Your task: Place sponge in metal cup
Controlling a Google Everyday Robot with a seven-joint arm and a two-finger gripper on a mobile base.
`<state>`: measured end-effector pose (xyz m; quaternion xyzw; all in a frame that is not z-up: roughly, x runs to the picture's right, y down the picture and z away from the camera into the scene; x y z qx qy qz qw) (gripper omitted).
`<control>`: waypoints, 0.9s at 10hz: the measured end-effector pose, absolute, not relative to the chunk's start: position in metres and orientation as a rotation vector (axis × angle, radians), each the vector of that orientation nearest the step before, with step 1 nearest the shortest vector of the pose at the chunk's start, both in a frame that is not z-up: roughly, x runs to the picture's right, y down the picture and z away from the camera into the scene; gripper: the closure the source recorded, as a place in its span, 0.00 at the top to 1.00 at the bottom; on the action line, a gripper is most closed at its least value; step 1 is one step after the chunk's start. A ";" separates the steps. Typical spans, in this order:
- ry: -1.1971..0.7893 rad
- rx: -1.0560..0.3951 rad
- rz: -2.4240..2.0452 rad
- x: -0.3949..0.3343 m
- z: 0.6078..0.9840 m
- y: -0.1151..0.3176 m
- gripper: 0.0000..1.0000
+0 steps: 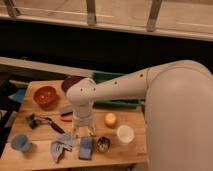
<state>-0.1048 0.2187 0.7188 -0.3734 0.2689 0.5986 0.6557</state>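
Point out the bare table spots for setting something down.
The table is bare between blue cup and cloth, and between white cup and green tray. Crowded mid-front, where the gripper hangs by sponge and metal cup.

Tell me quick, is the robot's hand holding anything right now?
Gripper: low over the table, just behind the blue sponge; part open and holding nothing.

We see dim, warm light falling from above onto the bench (40, 137), whose wood glows orange. Beyond its far edge all lies in deep shadow. The pale arm (170, 95) at right shines brightest. The tool (83, 131) hangs over the bench's near middle, somewhat duller.
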 end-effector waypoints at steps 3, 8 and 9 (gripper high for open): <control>0.658 -0.870 1.342 -0.107 0.735 0.236 0.68; 0.753 -0.897 1.364 -0.100 0.765 0.255 0.68; 0.764 -0.899 1.366 -0.099 0.768 0.257 0.68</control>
